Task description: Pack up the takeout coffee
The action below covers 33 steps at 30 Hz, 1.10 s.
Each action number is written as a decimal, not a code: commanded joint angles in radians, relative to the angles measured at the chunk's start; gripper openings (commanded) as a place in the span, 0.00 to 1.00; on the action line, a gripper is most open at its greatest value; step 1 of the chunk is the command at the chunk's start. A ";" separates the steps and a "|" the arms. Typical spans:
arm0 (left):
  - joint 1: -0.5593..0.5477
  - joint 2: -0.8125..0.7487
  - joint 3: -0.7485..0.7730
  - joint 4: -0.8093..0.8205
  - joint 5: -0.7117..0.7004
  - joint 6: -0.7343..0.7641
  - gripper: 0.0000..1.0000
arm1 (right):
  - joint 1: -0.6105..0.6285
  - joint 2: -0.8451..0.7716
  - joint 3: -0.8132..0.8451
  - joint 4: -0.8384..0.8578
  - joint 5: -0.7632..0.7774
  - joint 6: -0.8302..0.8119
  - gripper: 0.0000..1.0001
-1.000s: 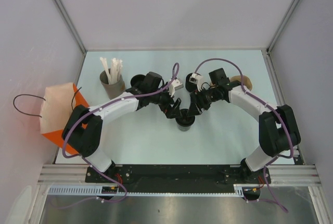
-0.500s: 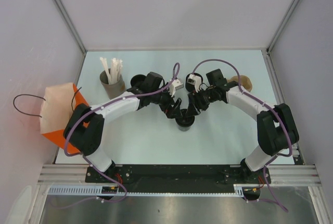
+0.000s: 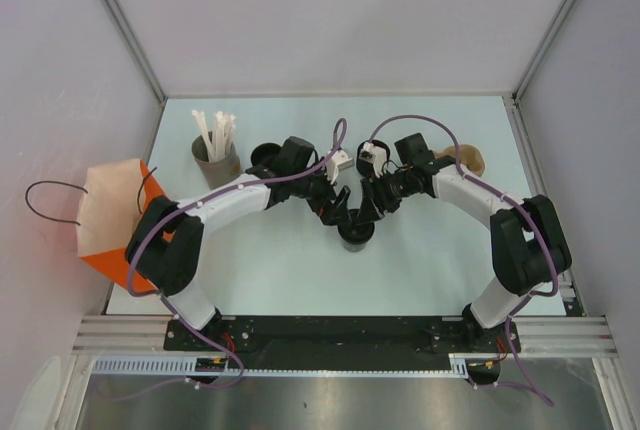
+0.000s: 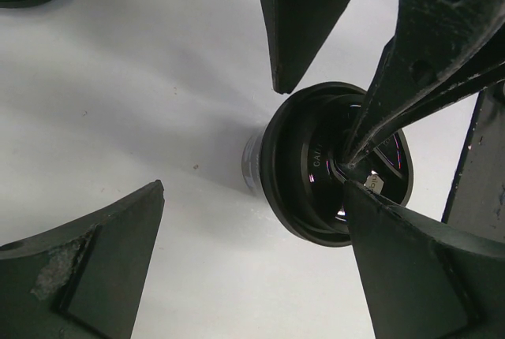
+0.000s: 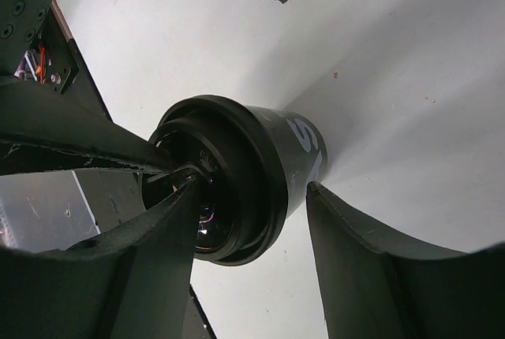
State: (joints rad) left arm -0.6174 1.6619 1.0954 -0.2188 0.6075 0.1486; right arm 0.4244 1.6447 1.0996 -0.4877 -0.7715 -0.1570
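The takeout coffee [image 3: 355, 236] stands upright with its lid on, to the right of the grey straw cup [image 3: 215, 160] and nearer the robot. The left gripper [image 4: 252, 189] and the right gripper [image 5: 251, 187] are both spread wide (neither clamps it), each with one fingertip at the lid's middle.

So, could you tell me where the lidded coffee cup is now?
In the top view, the coffee cup stands mid-table, where the left gripper and right gripper meet, right of the straw cup.

black lidded coffee cup [image 3: 354, 233], upright, mid-table
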 commanded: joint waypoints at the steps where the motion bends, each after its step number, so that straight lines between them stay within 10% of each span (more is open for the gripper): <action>1: -0.007 0.050 0.009 -0.024 -0.083 0.014 1.00 | 0.010 0.030 0.002 0.020 0.057 -0.013 0.59; 33: -0.008 0.150 0.050 -0.122 -0.198 0.048 0.84 | 0.057 0.029 0.002 0.012 0.097 -0.027 0.59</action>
State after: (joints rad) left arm -0.6186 1.7355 1.1759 -0.2409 0.5888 0.1368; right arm 0.4610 1.6543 1.1057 -0.4610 -0.7528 -0.1501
